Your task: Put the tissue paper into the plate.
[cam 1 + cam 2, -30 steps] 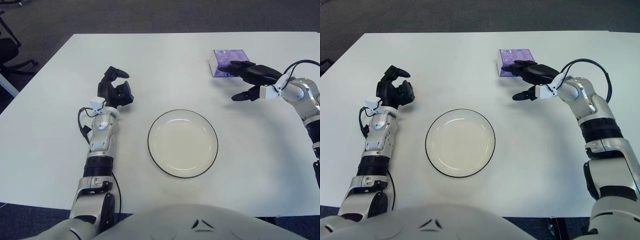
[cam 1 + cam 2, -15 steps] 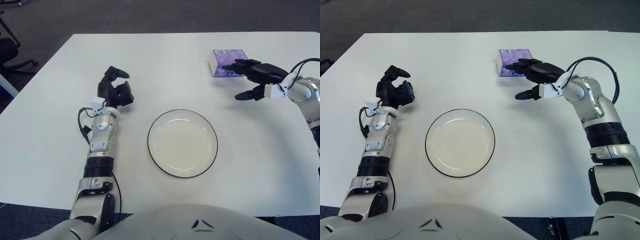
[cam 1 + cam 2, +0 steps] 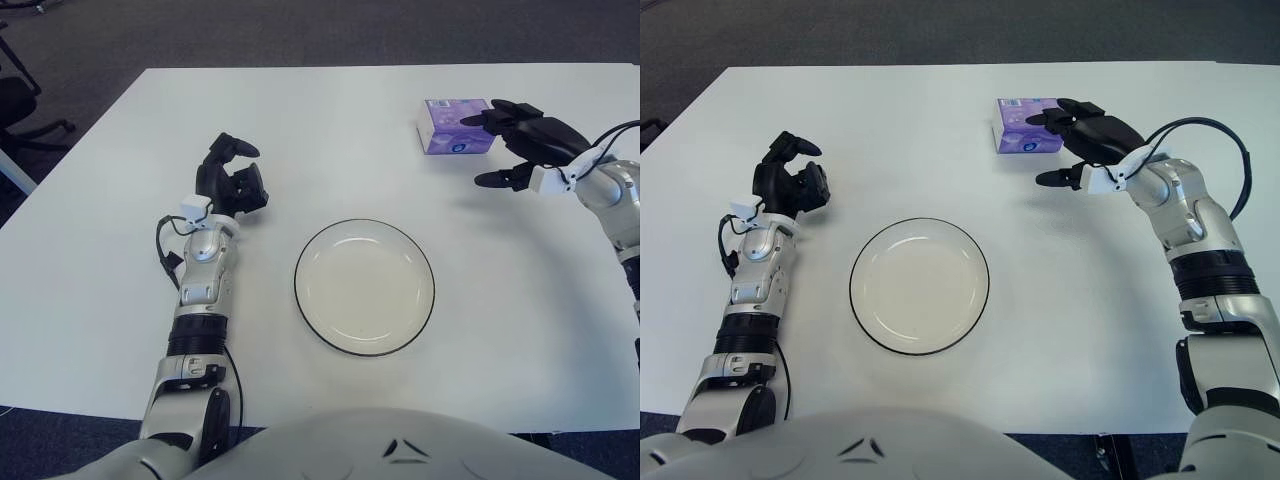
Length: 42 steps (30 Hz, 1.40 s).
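Purple tissue paper pack [image 3: 456, 126] lies just left of the right hand [image 3: 528, 145]; fingers spread, empty.

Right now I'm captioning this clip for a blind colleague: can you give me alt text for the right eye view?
The robot's right hand, fingers spread, reaches to the right side of a purple tissue pack at the far side of a white table, not gripping it. An empty white plate sits near centre; the left hand is left of it.
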Each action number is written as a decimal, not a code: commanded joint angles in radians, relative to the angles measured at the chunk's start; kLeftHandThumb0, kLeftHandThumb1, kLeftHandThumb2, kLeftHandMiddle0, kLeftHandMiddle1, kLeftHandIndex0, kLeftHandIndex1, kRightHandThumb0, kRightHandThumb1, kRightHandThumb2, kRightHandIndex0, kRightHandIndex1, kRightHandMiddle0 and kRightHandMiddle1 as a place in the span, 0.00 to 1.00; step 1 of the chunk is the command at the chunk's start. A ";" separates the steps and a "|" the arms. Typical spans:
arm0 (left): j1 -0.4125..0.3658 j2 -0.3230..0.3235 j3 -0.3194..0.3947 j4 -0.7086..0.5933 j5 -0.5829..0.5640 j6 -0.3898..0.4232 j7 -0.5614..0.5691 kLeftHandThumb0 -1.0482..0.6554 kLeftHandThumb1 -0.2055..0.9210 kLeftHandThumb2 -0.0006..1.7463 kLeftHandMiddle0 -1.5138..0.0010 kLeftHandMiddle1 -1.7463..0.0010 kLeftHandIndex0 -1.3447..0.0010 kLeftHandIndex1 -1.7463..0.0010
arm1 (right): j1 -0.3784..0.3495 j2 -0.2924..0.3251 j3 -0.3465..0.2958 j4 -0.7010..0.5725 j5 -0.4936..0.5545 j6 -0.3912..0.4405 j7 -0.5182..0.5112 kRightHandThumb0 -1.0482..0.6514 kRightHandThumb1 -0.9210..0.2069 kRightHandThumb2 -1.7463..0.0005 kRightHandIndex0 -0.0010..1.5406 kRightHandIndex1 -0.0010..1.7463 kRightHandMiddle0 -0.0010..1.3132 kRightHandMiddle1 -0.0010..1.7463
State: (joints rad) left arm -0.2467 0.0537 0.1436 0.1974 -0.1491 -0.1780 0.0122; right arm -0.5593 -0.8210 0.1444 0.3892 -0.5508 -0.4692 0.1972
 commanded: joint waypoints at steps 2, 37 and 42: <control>0.186 -0.083 -0.020 0.108 -0.002 0.004 0.003 0.33 0.47 0.75 0.13 0.00 0.55 0.00 | -0.071 0.039 0.024 0.113 -0.076 -0.034 -0.150 0.26 0.08 0.62 0.15 0.08 0.00 0.40; 0.197 -0.088 -0.031 0.095 0.006 -0.009 0.009 0.34 0.48 0.75 0.13 0.00 0.55 0.00 | -0.469 0.264 0.277 0.780 -0.214 0.041 -0.241 0.08 0.00 0.48 0.04 0.12 0.00 0.30; 0.199 -0.090 -0.030 0.090 0.010 -0.018 0.018 0.34 0.48 0.74 0.13 0.00 0.55 0.00 | -0.481 0.299 0.298 0.831 -0.215 0.075 -0.217 0.08 0.00 0.47 0.05 0.12 0.00 0.30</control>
State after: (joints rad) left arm -0.2438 0.0528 0.1360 0.1914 -0.1485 -0.1790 0.0130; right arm -1.0101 -0.5622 0.4160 1.1571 -0.7628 -0.4246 -0.0551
